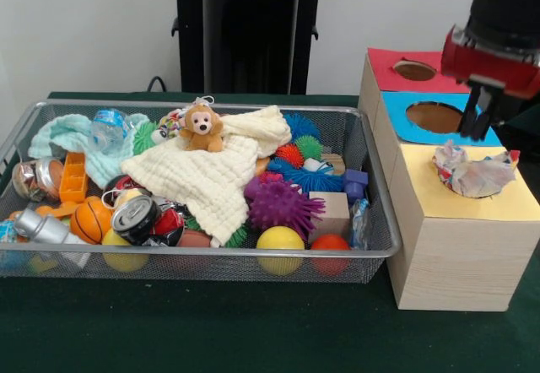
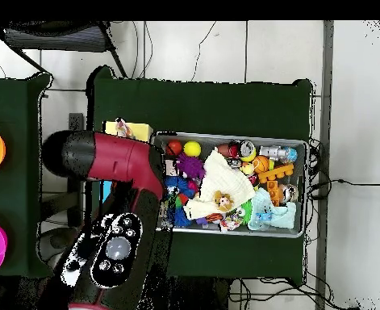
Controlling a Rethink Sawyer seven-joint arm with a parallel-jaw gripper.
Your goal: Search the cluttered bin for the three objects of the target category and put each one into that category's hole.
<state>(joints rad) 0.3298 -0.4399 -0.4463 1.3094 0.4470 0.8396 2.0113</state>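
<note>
Arm (image 1: 506,18) cut off above; jaws seemingly hidden overhead.

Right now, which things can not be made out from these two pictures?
- Gripper: front view shows dark fingers above the blue hole, but not whether they are open or shut; overhead, the arm covers it.
- Boxes: overhead, the arm hides all but the yellow box and a sliver of the blue one.
- Under the cream cloth: hidden in both views.
- Crumpled bag covers the yellow box's hole.

1. The bin (image 1: 384,221) is silvery wire mesh.
2. The cream cloth (image 1: 211,179) looks soft and waffle-textured.
3. The box (image 1: 460,263) has pale matt wood sides.
4. The crushed can (image 1: 135,217) is shiny metal.
5. The yellow ball (image 1: 280,240) looks smooth.
</note>
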